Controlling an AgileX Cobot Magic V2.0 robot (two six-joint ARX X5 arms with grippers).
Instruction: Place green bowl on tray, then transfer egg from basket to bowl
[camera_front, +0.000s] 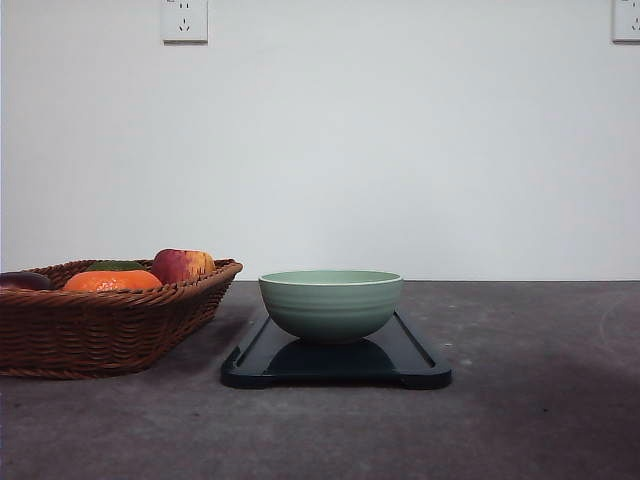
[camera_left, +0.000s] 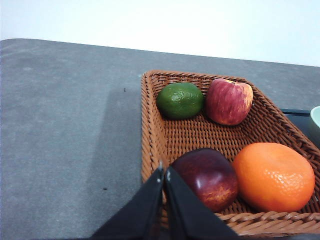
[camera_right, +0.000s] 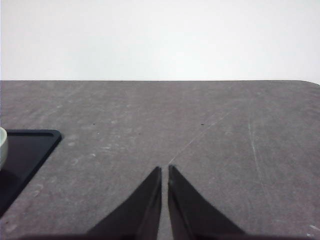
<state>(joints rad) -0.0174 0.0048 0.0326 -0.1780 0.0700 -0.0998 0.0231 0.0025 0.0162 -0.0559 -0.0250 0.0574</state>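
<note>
I see the round sage-green bowl (camera_front: 331, 304) standing on the flat black tray (camera_front: 415, 362), so I judge the first step done. The wide brown wicker basket (camera_front: 110, 325) is just beside the tray. No egg is visible among its fruit. Both my left end effector (camera_left: 164, 172) and right end effector (camera_right: 165, 171) are closed, holding nothing. Next I must find the egg.

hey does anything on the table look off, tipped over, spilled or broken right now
Nothing stands out. The green bowl sits upright on the tray, and the fruit rests inside the basket. Nothing looks spilled or damaged. Both grippers, left and right, are shut and hold nothing.
</note>
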